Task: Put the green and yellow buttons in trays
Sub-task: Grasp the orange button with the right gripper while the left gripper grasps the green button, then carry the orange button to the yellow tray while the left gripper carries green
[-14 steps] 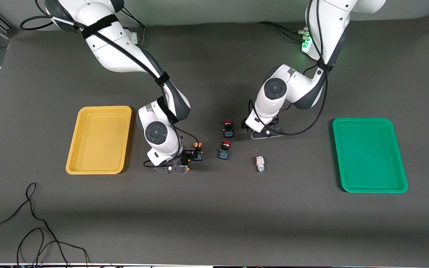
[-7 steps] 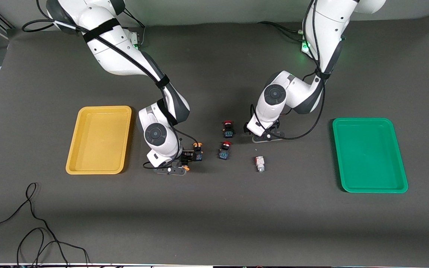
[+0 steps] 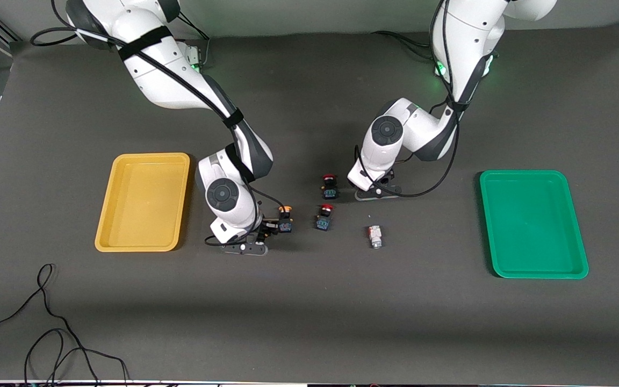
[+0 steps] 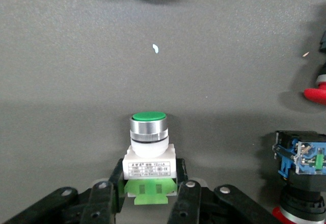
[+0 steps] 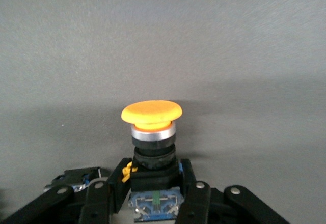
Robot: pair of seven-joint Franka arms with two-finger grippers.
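Buttons lay scattered mid-desk on a dark grey mat covering the desk [image 3: 309, 322]. The yellow tray [image 3: 143, 201] sat toward the right arm's end, the green tray [image 3: 532, 223] toward the left arm's end, both holding nothing. A loose black cable [image 3: 46, 322] curled near the front camera.

The right gripper [image 5: 153, 188] had its jaws clamped on a yellow-capped button [image 5: 152, 127]. The left gripper [image 4: 147, 188] had its jaws closed on a green-capped button [image 4: 148, 142], which the front view hid under the wrist.

Between the arms lay two red-capped buttons [image 3: 329, 185] and, nearer the camera, a white-grey button [image 3: 375, 235]. Another yellow-capped button [image 3: 285, 217] sat beside the right gripper.
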